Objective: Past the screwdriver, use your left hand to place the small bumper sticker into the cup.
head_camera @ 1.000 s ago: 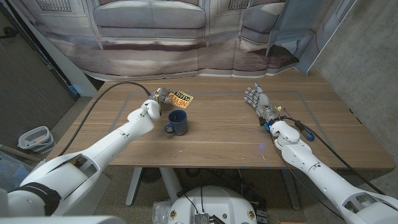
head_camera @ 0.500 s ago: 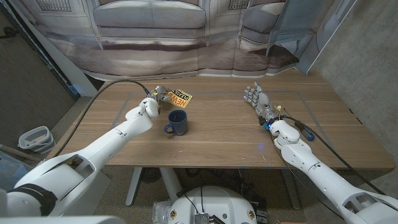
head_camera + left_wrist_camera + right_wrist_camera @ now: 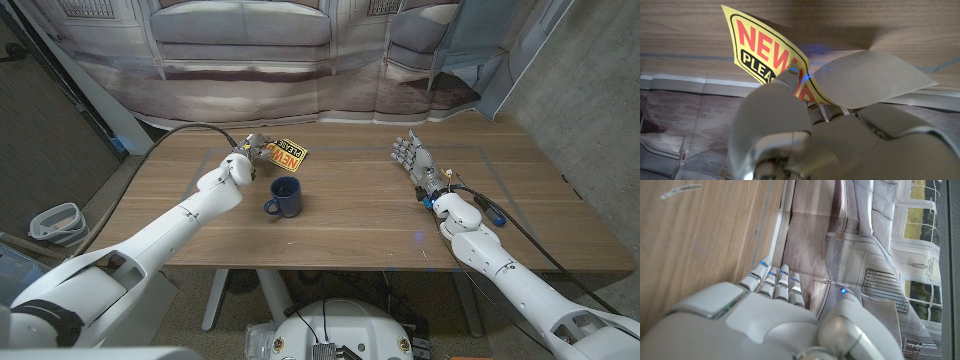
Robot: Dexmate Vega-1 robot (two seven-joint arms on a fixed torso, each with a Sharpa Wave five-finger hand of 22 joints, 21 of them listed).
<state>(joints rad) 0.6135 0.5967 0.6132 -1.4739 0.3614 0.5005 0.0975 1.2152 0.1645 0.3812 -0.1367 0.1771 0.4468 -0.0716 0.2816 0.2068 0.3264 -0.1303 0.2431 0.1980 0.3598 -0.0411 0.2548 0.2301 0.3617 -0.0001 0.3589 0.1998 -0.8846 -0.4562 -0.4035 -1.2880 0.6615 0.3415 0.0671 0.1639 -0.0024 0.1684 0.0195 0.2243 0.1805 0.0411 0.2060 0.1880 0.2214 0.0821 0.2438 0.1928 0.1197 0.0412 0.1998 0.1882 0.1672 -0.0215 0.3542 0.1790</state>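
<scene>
Sticker [image 3: 289, 155] — thin, floppy card — is being pinched at one corner by the left hand [image 3: 252, 150], just beyond the cup [image 3: 285, 196]; an edge grip is judged best. Right hand [image 3: 413, 159] is being held open.

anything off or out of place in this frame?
Nothing: the task mentions a screwdriver, and one lies on the table beside the right forearm. All normal: left hand pinches the yellow bumper sticker beyond the upright blue cup.

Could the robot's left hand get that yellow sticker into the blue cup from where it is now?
Probably yes. The left hand holds the sticker just beyond the cup, whose mouth faces up, and nothing lies between them.
</scene>
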